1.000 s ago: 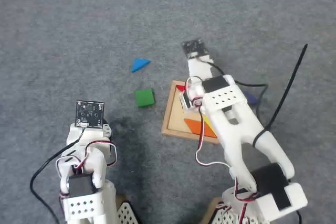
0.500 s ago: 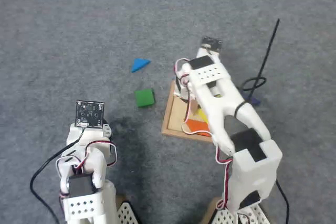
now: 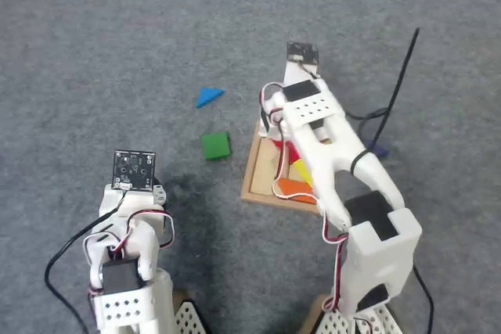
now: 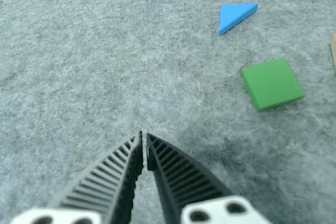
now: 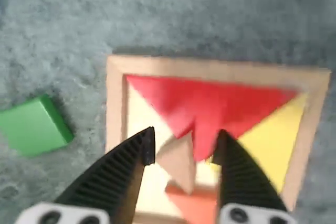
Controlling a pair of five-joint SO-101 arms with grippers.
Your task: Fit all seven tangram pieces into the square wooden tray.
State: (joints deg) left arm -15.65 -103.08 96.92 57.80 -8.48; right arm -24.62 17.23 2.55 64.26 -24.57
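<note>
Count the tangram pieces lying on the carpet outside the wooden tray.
2 clearly: a blue triangle and a green square, both on the carpet left of the tray. A dark sliver beside the arm on the tray's other side may be a third, mostly hidden.

A grey, felt-like table (image 3: 94,60) carries everything; a blue triangle (image 3: 208,97) and a green square (image 3: 216,145) lie flat on it, near each other but apart. The tray (image 3: 250,163) lies just beside the square, not touching it.

Parted fingers (image 5: 126,166) hover over the red triangle (image 5: 210,103) in the tray (image 5: 210,66).
</note>
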